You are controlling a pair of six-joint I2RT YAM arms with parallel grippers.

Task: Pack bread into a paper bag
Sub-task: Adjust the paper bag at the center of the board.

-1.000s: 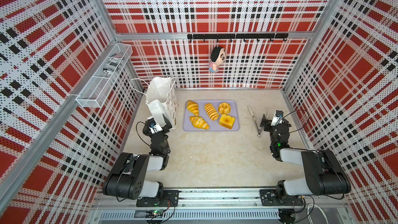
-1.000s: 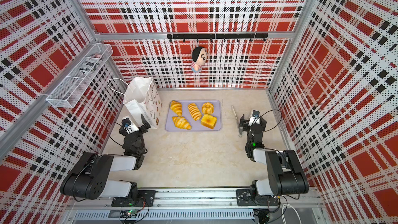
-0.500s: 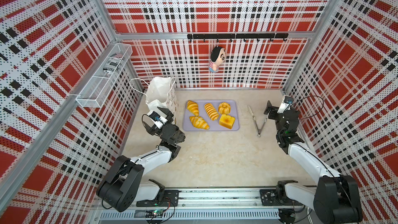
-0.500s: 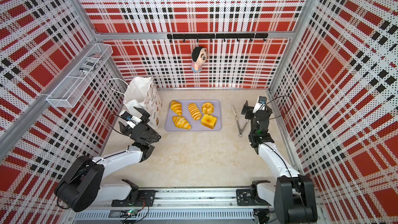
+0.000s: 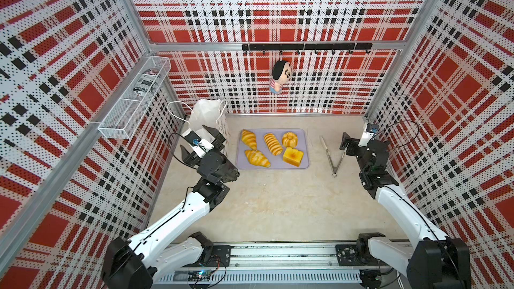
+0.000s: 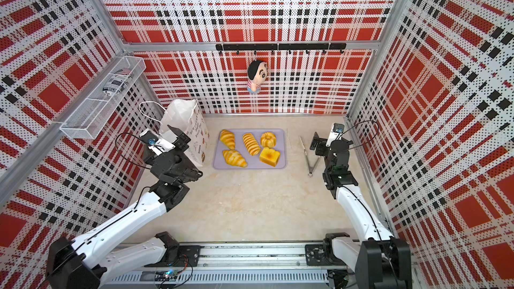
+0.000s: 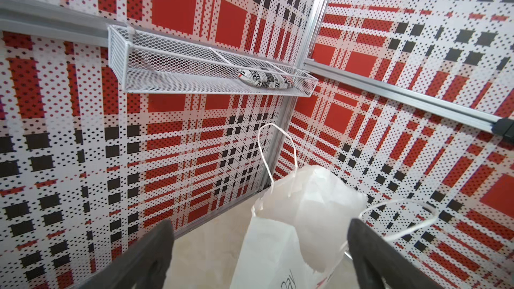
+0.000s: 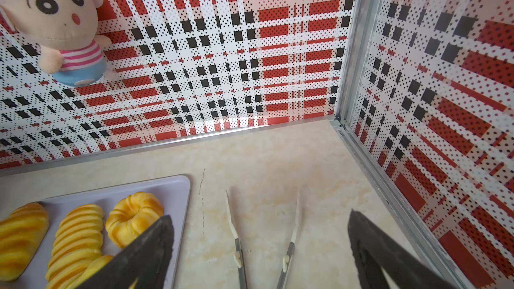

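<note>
Both top views, toy pastries (image 5: 274,144) on lavender tray (image 5: 305,137), left gripper (image 5: 194,137) wide, empty, beside paper bag (image 5: 207,111), right gripper (image 5: 347,145) wide, empty, near tongs (image 5: 333,168)

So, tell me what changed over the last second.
The left gripper lifted and pushed forward up to the paper bag; the right gripper just lifted. Nothing was taken hold of or let go: both sets of jaws are open and empty. The bread on the tray, the bag and the tongs stayed put.
</note>
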